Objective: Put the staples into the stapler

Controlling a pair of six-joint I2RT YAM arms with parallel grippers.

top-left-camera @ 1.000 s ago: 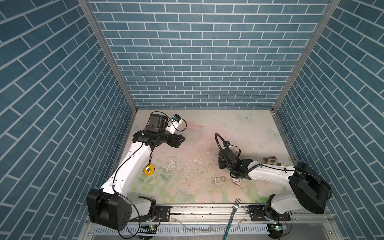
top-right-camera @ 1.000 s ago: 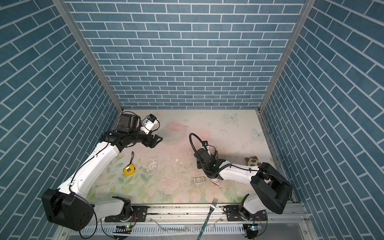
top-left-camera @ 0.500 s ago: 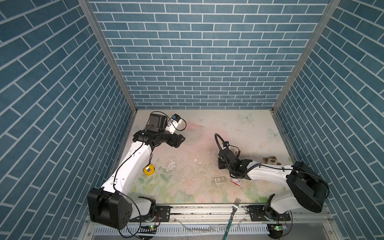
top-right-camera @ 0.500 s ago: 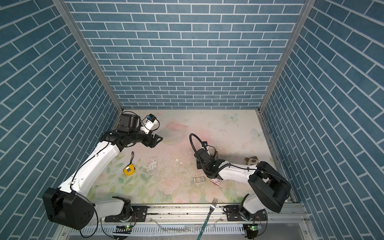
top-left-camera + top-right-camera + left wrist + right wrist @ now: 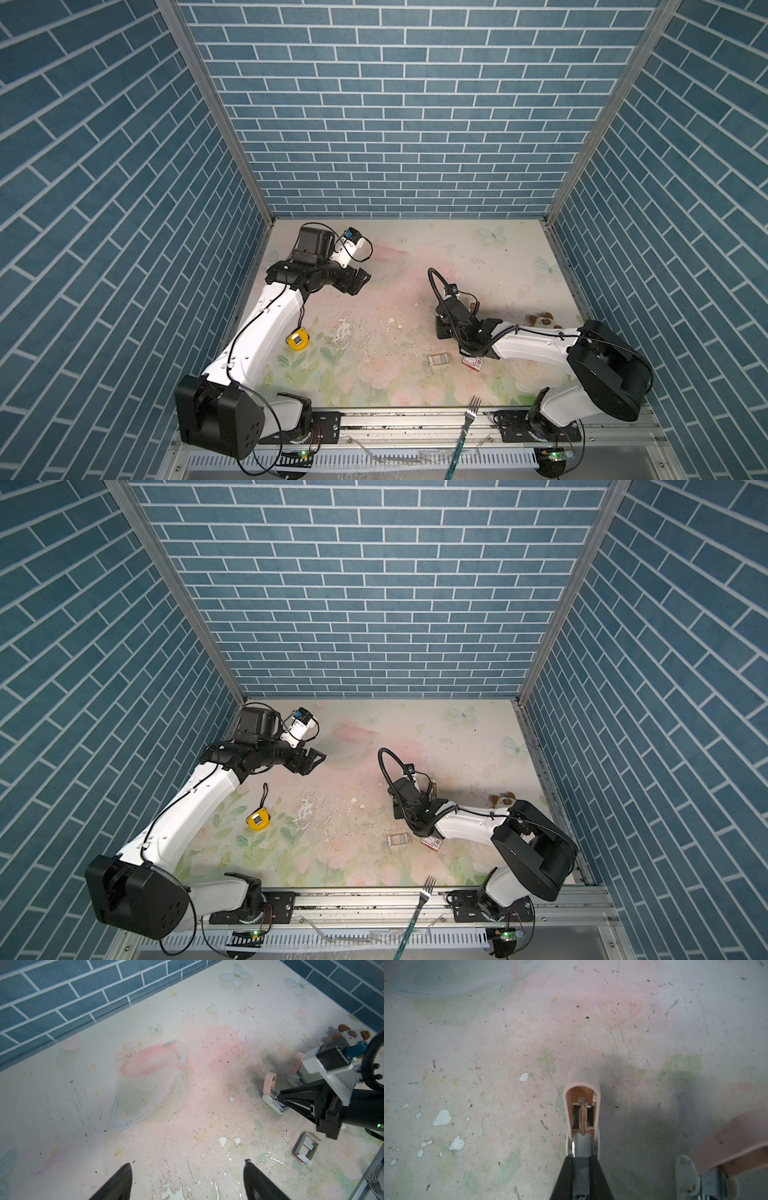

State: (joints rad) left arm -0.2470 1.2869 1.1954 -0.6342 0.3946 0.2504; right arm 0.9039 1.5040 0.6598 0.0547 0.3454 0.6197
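Pink plastic stands upright straight ahead of my right fingers (image 5: 568,1169): it is the raised lid of the stapler (image 5: 582,1084). The bare metal channel (image 5: 582,1145) below the lid runs in one line with them, its long axis pointing as I point, toward the far edge of the surface (image 5: 457,249). These fingers are pinched narrow on a grey strip (image 5: 582,1176), the same grey as the staples (image 5: 439,359). I take it for a stick of them, though I cannot tell it surely from the channel's own floor. Its front end sits at the mouth of the channel. The move I judge next is a straight slide forward along that axis, level and centred between the shiny walls. The staples lie in their pale tray between the stapler and the front edge, just beside the red-and-white box (image 5: 473,363), both close by my right wrist. A second pink stapler (image 5: 726,1142) stands near, off to one side. My right arm lies stretched low from the front right corner, forearm almost flat. My left fingers (image 5: 360,277) hang wide and empty near the far left corner, well apart, so the right arm is the nearer.
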